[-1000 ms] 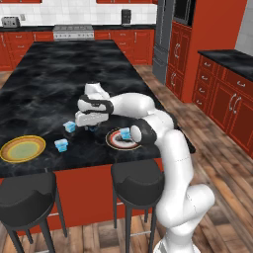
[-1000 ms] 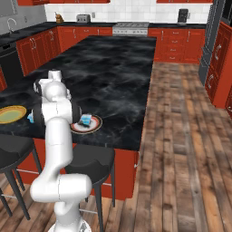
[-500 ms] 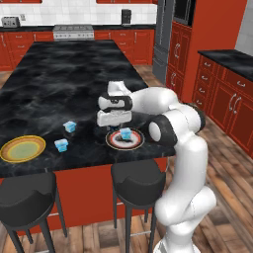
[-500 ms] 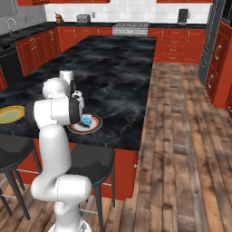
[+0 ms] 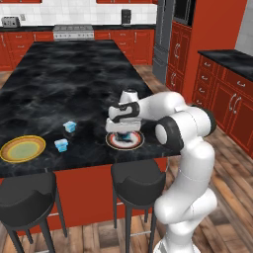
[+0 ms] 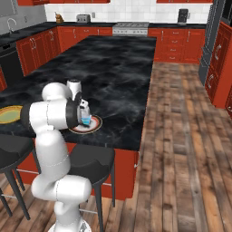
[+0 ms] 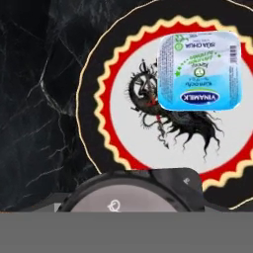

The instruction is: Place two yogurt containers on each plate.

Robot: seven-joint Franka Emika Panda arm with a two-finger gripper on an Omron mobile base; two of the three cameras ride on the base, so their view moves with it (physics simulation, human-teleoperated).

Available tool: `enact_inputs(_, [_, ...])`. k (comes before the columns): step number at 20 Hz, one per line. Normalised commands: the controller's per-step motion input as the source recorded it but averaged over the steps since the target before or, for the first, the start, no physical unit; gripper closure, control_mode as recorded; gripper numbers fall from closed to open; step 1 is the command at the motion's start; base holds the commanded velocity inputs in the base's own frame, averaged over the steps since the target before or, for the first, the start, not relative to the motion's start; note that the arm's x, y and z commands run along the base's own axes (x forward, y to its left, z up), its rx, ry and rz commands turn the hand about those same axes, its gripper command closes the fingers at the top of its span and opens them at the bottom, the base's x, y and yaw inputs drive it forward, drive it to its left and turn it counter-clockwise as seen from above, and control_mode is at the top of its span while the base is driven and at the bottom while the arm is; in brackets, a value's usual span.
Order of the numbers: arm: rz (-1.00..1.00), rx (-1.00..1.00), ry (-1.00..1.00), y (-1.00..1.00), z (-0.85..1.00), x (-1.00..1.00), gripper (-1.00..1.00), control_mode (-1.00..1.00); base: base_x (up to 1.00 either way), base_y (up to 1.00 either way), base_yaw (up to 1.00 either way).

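My gripper (image 5: 123, 129) hangs just above the white plate with the orange-red rim (image 5: 136, 143), shut on a yogurt container that appears in the hand view as a shaded rounded tub (image 7: 133, 190) at the bottom. Another yogurt container (image 7: 199, 71) sits on that plate (image 7: 99, 116), off its dark centre. Two more light-blue yogurt containers (image 5: 70, 126) (image 5: 61, 145) stand on the black counter to the left. Near the counter's front left edge lies the yellow-rimmed plate (image 5: 22, 148), with nothing on it. From the right base view the gripper (image 6: 83, 115) is over the same red-rimmed plate (image 6: 95, 124).
Two black bar stools (image 5: 136, 175) (image 5: 24, 195) stand against the island's front edge. Red cabinets (image 5: 217, 94) line the right wall. At the far end are a stove (image 5: 73, 32) and a toaster (image 5: 10, 21). The black island top (image 5: 74, 79) stretches far behind the plates.
The arm has swung right, from beside the two loose yogurt containers to above the red-rimmed plate. Both loose tubs and both plates have stayed put.
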Motion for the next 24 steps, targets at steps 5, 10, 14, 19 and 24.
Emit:
enact_inputs(5, [-0.13,0.00,0.01,-0.09,-0.24,0.12,1.00,-1.00,0.00,0.00,0.00])
enact_inputs(10, [-0.10,0.00,0.00,-0.16,-0.21,0.09,1.00,-1.00,0.00,0.00,0.00])
enact_inputs(14, [-0.10,0.00,0.00,-0.01,-0.22,0.00,1.00,-1.00,0.00,0.00,0.00])
enact_inputs(19, [-0.10,0.00,0.00,-0.02,-0.17,0.00,1.00,-1.00,0.00,0.00,0.00])
enact_inputs(24, [-0.06,0.00,0.00,-0.03,-0.21,0.00,1.00,-1.00,0.00,0.00,0.00])
